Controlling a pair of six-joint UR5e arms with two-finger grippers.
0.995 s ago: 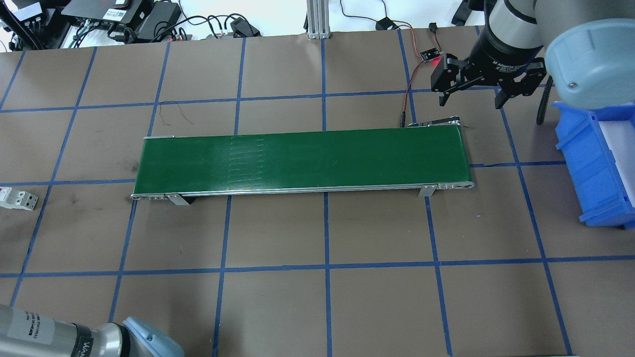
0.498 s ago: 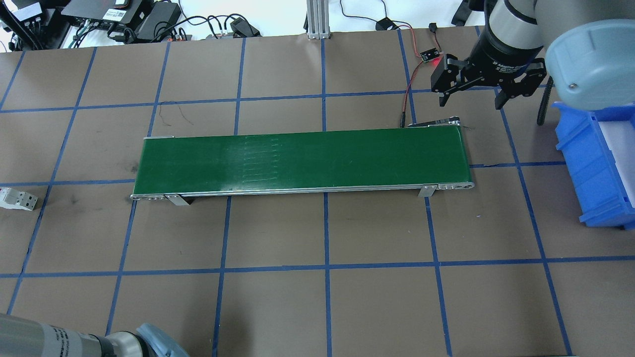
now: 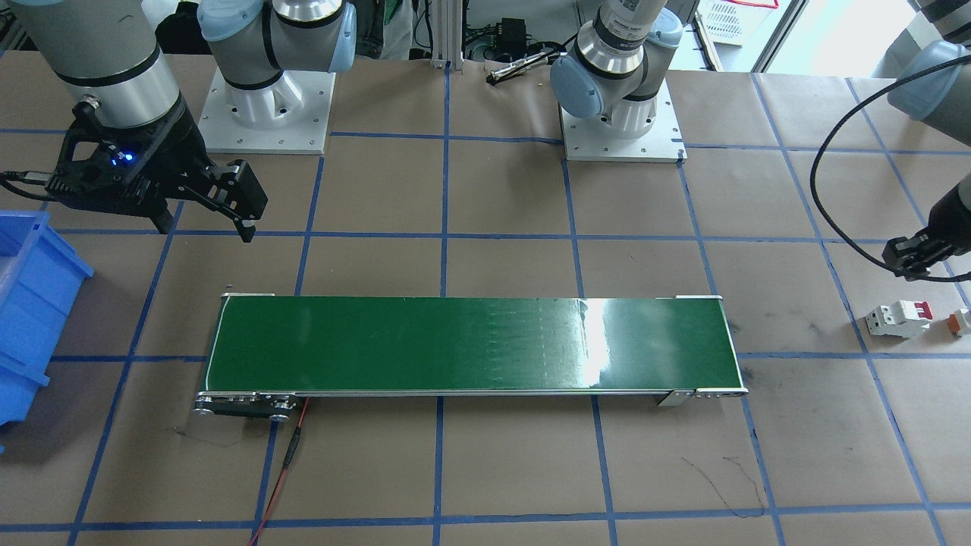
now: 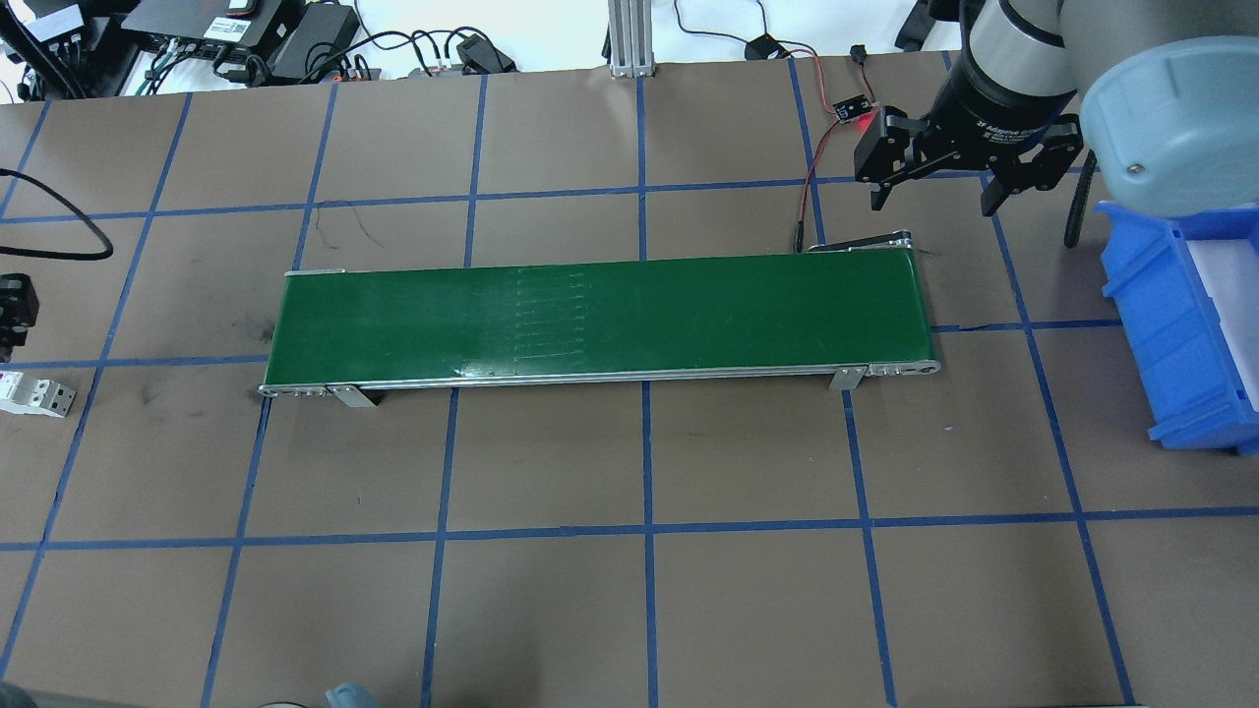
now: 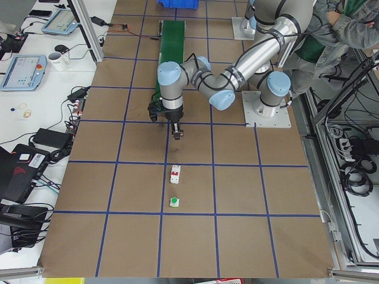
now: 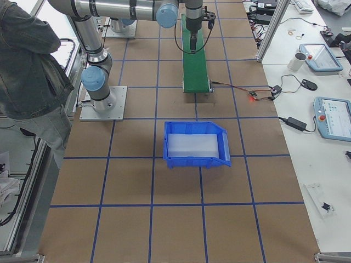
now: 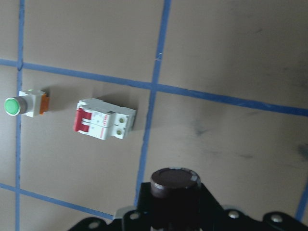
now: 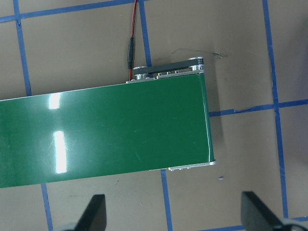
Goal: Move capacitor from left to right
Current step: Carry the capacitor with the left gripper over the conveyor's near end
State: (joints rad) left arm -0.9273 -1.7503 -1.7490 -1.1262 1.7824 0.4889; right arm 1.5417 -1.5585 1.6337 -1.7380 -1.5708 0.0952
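Observation:
The capacitor, a dark cylinder with a silvery rim, sits between the fingers of my left gripper in the left wrist view. That gripper is shut on it. It hangs above the brown table past the conveyor's left end, near the white breaker, at the overhead view's left edge and the front view's right edge. My right gripper is open and empty, hovering beyond the conveyor's right end; it also shows in the front view.
A green conveyor belt runs across the table's middle. A white breaker with red levers and a small green-button connector lie on the table's left. A blue bin stands at the right. A red sensor wire lies near the right gripper.
My left arm has left the overhead view's bottom-left corner; its gripper now shows at the left edge above the breaker. The belt's seam marks have shifted right. The right gripper is still.

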